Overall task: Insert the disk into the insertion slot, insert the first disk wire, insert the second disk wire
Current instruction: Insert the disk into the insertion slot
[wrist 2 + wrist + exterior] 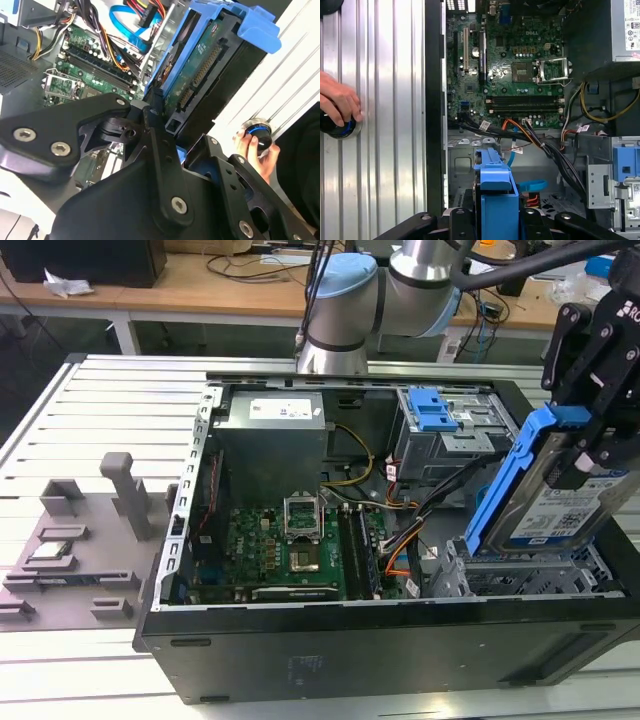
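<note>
My gripper is shut on the disk, a grey drive with a white label in a bright blue carrier. The disk hangs tilted, its lower end just above the insertion slot, a silver perforated cage in the case corner at the exterior view's right. In the second wrist view the disk shows its connector edge between my black fingers. The first wrist view has the blue carrier over the cage floor. A blue flat wire and a black-and-orange wire bundle lie loose beside the cage.
The open computer case holds a motherboard, a power supply and a taller bay with a blue latch. A person's hand rests on a blue-ringed knob on the ribbed table. A grey fixture lies at the exterior view's left.
</note>
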Motion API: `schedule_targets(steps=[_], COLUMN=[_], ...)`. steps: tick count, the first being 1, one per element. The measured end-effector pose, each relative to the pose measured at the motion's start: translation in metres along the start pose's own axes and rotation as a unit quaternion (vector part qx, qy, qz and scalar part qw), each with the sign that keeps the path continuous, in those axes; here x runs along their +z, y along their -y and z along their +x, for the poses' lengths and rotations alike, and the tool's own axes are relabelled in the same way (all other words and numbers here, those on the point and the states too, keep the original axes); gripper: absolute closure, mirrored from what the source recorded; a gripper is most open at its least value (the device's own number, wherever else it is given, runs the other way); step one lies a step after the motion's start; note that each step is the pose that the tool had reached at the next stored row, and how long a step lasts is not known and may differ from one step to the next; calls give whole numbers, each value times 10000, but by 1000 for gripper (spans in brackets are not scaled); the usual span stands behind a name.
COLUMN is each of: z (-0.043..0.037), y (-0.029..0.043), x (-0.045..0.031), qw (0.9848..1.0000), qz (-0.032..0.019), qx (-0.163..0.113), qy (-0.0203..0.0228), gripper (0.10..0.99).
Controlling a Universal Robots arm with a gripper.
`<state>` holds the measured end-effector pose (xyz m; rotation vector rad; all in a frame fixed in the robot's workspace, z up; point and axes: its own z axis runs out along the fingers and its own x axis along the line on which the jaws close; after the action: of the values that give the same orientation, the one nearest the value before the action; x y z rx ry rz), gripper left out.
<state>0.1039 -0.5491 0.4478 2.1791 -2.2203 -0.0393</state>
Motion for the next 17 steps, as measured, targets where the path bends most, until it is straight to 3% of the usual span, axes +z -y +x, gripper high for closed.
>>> schedule_targets(steps=[8, 17], z=[-23, -23], y=[-7, -5], x=[71, 226], qw=[10000, 10000], qz=[0, 0], qx=[16, 16], qy=[0, 0], gripper=[722, 722])
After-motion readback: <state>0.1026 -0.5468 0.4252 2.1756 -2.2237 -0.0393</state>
